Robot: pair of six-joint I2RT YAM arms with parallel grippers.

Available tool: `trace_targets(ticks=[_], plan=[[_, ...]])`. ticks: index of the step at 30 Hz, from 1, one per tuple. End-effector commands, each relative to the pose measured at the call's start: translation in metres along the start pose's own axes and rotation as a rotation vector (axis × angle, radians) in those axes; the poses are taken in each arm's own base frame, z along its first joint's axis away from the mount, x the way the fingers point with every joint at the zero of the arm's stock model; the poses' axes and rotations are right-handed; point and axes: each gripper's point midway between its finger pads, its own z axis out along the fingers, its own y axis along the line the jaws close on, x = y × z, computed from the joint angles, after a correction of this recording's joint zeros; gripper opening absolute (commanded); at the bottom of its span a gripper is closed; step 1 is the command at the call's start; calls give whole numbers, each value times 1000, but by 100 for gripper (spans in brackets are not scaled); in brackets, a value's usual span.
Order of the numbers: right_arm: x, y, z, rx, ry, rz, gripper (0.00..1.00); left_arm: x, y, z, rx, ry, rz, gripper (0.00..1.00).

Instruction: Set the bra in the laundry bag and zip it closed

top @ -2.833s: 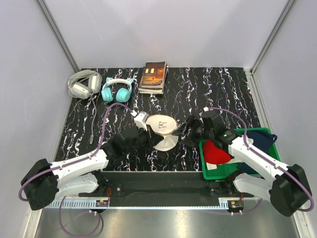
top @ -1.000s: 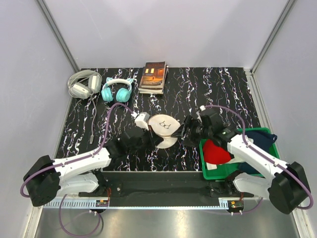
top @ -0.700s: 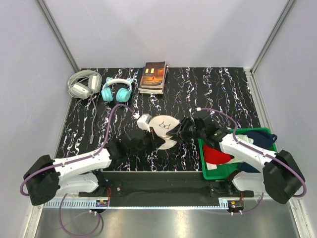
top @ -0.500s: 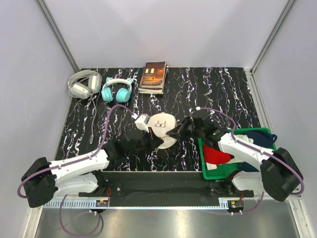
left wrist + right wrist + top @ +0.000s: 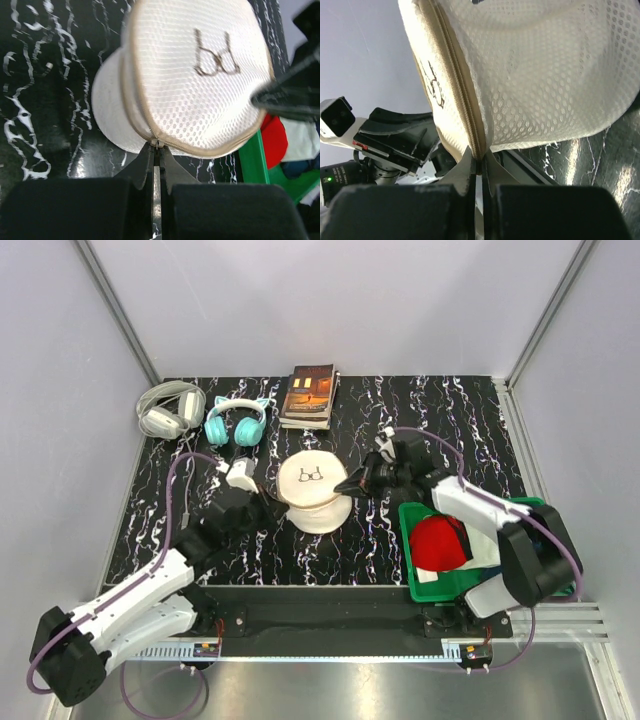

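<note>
Left gripper (image 5: 156, 150): jaws pressed together, pinching the zip pull (image 5: 156, 144) at the left edge of the laundry bag (image 5: 200, 90). Right gripper (image 5: 479, 164): jaws likewise closed, nipping the tan zip band (image 5: 465, 115) on the bag's opposite, right-hand edge. Top view: the two arms come at the bag from either side, fingertips on its rim.

Desk (image 5: 440, 420): black with white marbling, carries everything noted below except the laundry bag.

Green bin (image 5: 408, 560): near-right part of the desk, alongside the right arm. Red cloth (image 5: 440, 543) heaped inside it.

Laundry bag: roughly mid-desk, between the two grippers, near the bin's far-left corner but apart from it. Cream mesh, two domed halves. Lower dome hangs above the desk; upper half sits tilted, flat round face turned upward. Zip band follows the seam between the halves. Whether the zip is shut all the way round: cannot tell. Contents not readable through the mesh.

Book (image 5: 310, 395): dark cover, lying flat at the far edge, behind the bag and well apart from it.

White-grey headphones (image 5: 168, 410): far-left corner. Teal headphones (image 5: 237, 423) with cat ears just beside them, to their right.

Drawing (image 5: 312, 476): small, black, near the middle of the bag's flat face
</note>
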Motion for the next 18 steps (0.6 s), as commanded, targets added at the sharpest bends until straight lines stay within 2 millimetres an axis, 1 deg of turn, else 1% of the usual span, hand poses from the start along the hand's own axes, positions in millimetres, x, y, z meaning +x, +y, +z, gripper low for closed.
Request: trace_targets(ticks=[1,2,3,4,5,6,7,8,9,10,11,12,13,14,15,16,18], plan=[[-12,19,15,-47,102,-116,5,17,-46,-3,226,59,40,0],[-16,21,17,-43,95,-120,13,11,-63,-5,272,37,44,0],[-22,22,19,-31,78,-125,28,10,-69,-5,273,25,44,0],[-26,23,20,-13,69,-121,35,18,-77,-4,284,49,50,0],[-28,22,20,-1,60,-121,41,14,-86,-5,302,41,41,0],[-30,20,19,14,40,-119,44,15,-89,-3,303,49,20,0],[-26,9,17,54,37,-97,48,18,-90,1,296,60,17,0],[-26,10,8,61,6,-109,54,15,-94,2,299,58,11,0],[-21,-11,4,133,-14,-93,58,15,-95,4,291,59,6,0],[-19,-10,-8,141,-46,-109,62,18,-92,9,272,74,7,0],[-16,-17,-14,170,-64,-109,65,17,-96,10,273,75,5,0],[-9,-41,-19,238,-77,-84,70,17,-97,12,274,80,6,0],[-5,-39,-28,229,-98,-93,73,19,-98,16,272,88,6,0],[-2,-44,-32,238,-107,-82,74,20,-101,16,282,93,5,0],[5,-57,-35,261,-108,-46,77,21,-102,18,284,96,3,0],[8,-53,-40,243,-117,-44,77,22,-105,19,290,99,4,0],[16,-56,-43,233,-112,-4,78,24,-107,20,294,103,3,0]])
